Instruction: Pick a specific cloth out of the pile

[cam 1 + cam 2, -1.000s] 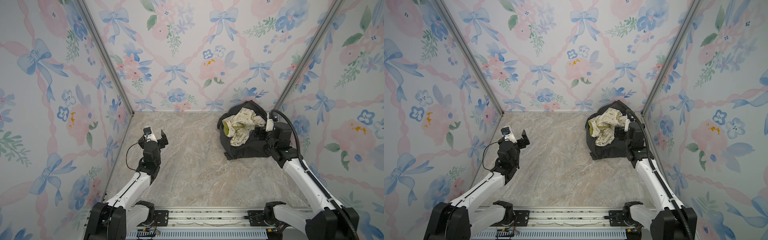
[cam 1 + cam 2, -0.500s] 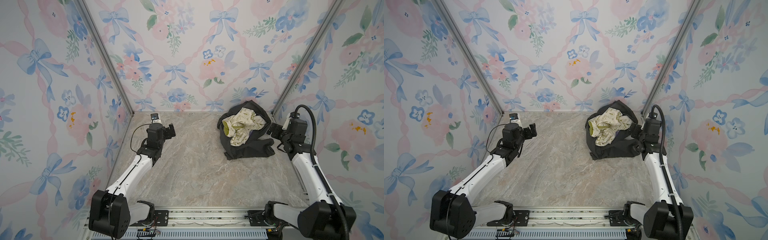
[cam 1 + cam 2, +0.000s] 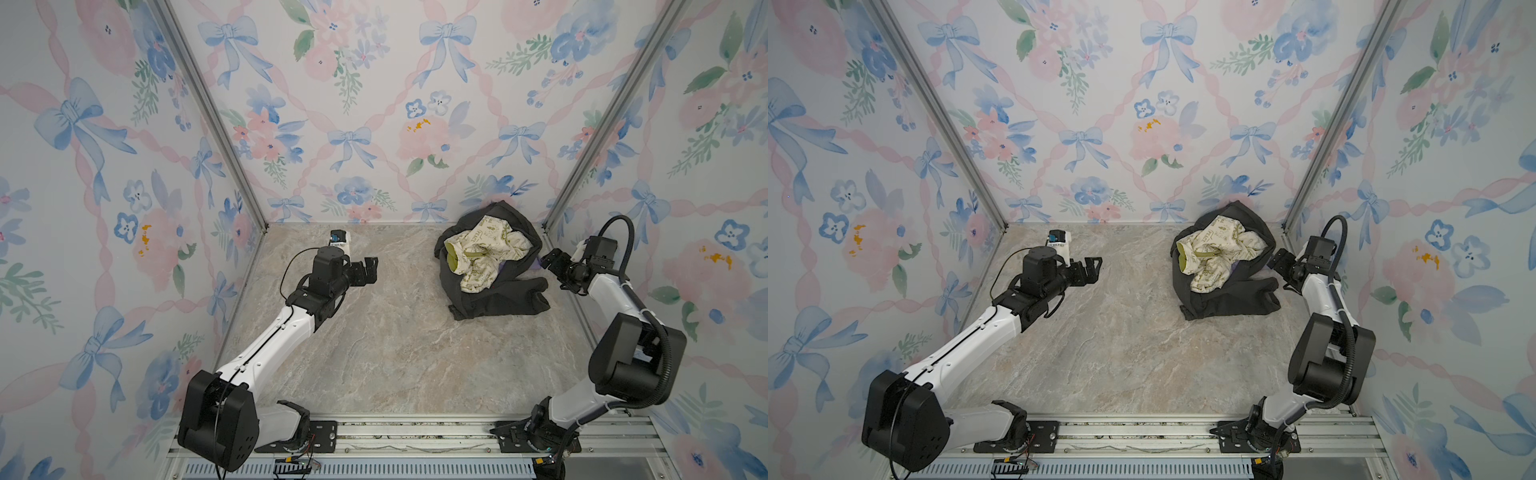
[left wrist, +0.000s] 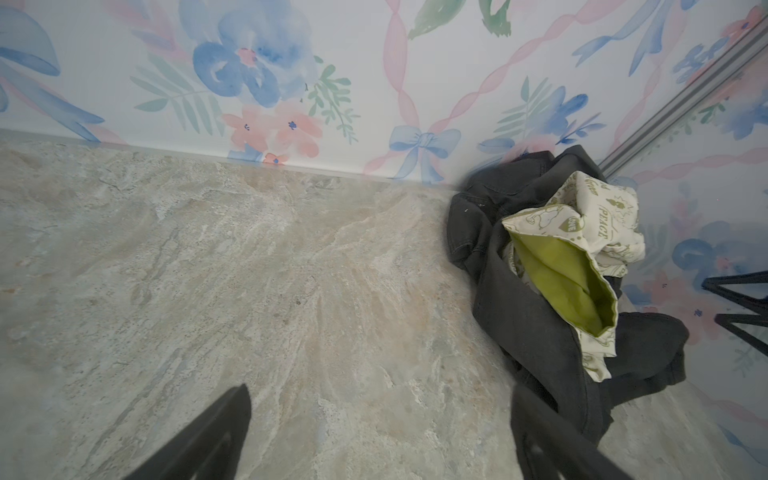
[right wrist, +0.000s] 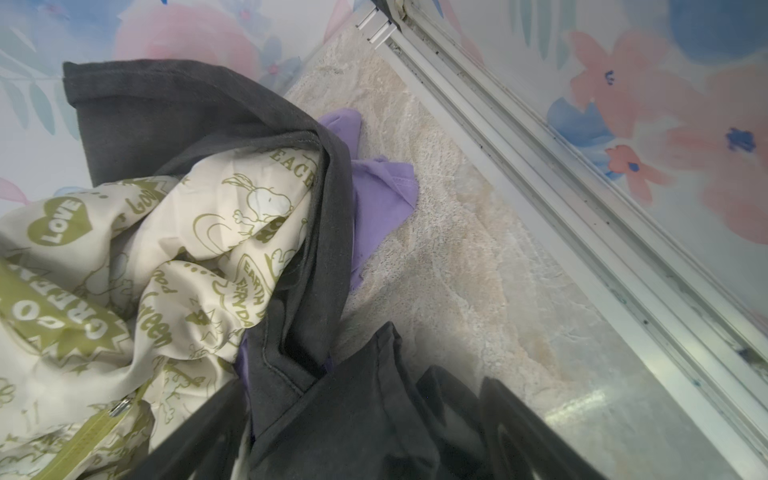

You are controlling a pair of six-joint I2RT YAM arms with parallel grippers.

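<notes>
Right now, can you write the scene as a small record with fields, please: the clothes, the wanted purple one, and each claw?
pile: black-grey garment with cream printed garment on top, far right corner of the table
purple cloth: mostly buried under the black-grey garment, an edge sticks out on the right wall side
left claw: open, empty, apart from the pile
right claw: open, beside the pile, holding nothing

Against a second ago, the right gripper (image 3: 556,266) has come down toward the side wall from above the pile (image 3: 498,291), where it was over the black-grey garment's (image 3: 503,299) side-wall edge, and now hangs just beside that edge, jaws apart. The left gripper (image 3: 369,271) has swung from the left wall toward the pile, though well apart from it.
</notes>
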